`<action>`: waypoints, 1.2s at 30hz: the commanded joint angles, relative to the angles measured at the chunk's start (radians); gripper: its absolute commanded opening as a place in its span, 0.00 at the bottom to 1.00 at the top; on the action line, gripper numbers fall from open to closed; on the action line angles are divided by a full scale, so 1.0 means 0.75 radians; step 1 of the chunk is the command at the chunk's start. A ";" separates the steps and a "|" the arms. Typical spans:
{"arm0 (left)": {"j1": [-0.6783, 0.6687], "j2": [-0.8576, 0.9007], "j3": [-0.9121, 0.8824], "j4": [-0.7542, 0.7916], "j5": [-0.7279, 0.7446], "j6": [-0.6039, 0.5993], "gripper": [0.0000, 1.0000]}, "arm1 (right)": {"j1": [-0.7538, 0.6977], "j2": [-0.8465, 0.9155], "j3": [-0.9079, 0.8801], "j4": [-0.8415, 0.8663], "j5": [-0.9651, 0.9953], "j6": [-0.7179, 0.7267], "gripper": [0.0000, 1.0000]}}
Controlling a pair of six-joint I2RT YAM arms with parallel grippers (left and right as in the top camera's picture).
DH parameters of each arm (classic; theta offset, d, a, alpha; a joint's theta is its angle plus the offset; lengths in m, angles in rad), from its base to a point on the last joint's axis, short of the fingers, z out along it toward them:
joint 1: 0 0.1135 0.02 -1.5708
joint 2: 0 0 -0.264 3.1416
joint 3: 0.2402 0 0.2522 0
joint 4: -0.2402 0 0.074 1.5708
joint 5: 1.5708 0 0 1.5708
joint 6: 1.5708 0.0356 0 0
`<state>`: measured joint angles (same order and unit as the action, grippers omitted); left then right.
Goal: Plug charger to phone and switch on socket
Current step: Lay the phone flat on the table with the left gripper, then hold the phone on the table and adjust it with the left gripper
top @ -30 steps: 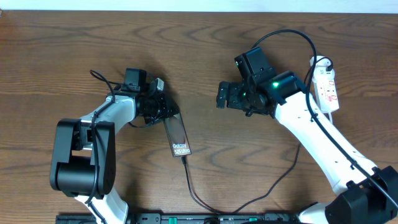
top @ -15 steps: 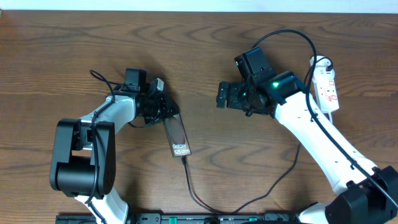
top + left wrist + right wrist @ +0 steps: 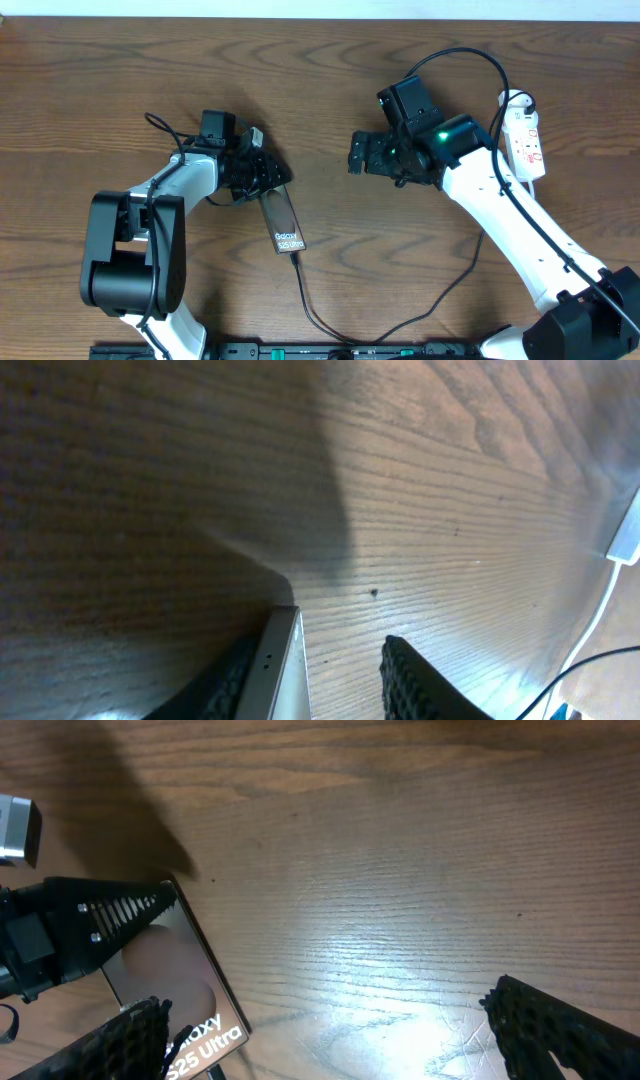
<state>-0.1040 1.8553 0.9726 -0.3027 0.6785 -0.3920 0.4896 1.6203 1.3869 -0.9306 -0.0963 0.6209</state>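
Wood table [image 3: 100, 80]: socket [image 3: 526, 138] at far right, long axis near-to-far, lies well right of the right gripper [image 3: 354, 155] (spread, empty, facing left), the nearer one; left gripper [image 3: 275, 175] spread about the far end of the phone [image 3: 286, 220].

Left arm [image 3: 185, 180] is folded, forearm reaching right. The left hand [image 3: 274, 170] sits low, fingers [image 3: 412, 678] parted. Right arm [image 3: 500, 210] extends up and left. The right hand [image 3: 354, 155] points left, fingers [image 3: 560, 1020] spread wide.
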 commanded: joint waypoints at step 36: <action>-0.001 -0.015 -0.005 -0.150 -0.195 0.008 0.54 | 0.004 -0.024 0.010 -0.002 0.016 0.019 0.99</action>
<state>-0.1043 1.8297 0.9768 -0.3939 0.6228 -0.3916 0.4896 1.6203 1.3869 -0.9306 -0.0963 0.6209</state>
